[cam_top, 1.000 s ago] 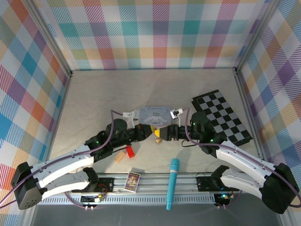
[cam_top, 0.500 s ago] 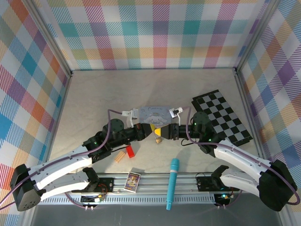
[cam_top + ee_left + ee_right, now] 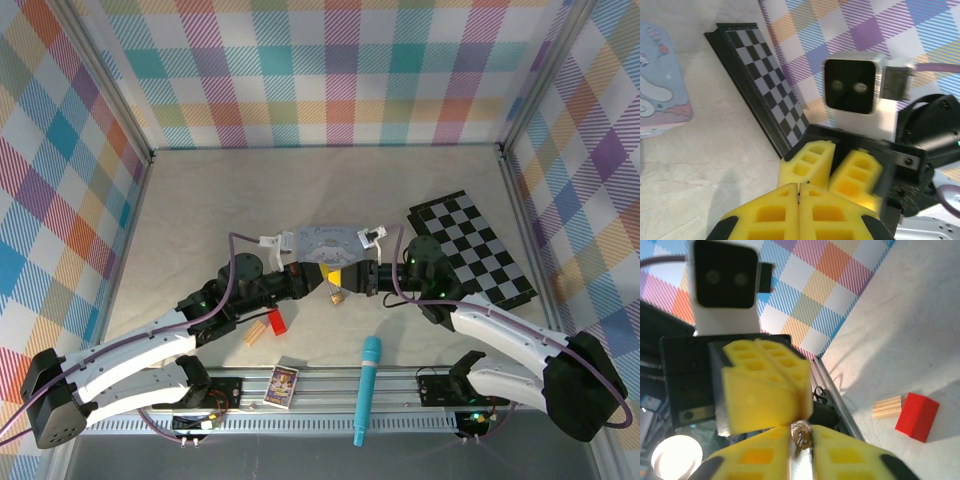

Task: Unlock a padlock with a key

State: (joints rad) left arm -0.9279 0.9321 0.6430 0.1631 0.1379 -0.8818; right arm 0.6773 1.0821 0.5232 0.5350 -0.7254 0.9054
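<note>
My two grippers meet tip to tip over the middle of the table. The left gripper (image 3: 325,278) (image 3: 799,186) is shut, its yellow pads pressed together. The tiny brass padlock (image 3: 337,295) hangs right at its tips; the grip itself is hidden. My right gripper (image 3: 347,279) (image 3: 801,432) is closed on a small silvery piece with a rounded end, which looks like the key (image 3: 801,436). The left fingers (image 3: 765,390) sit just beyond that piece. The right fingers (image 3: 812,157) show just past the left tips.
The pastel tin (image 3: 325,243) (image 3: 660,95) lies just behind the grippers, and the checkerboard (image 3: 470,250) (image 3: 765,85) to the right. A red block (image 3: 277,321) (image 3: 916,416) and a tan block (image 3: 257,331) (image 3: 887,406) lie front left. A small card box (image 3: 283,386) and a teal stick (image 3: 366,390) rest on the front rail.
The right gripper has edged left up to the left gripper's tips and closed its jaws from wide open. The left arm and the padlock have barely moved.
</note>
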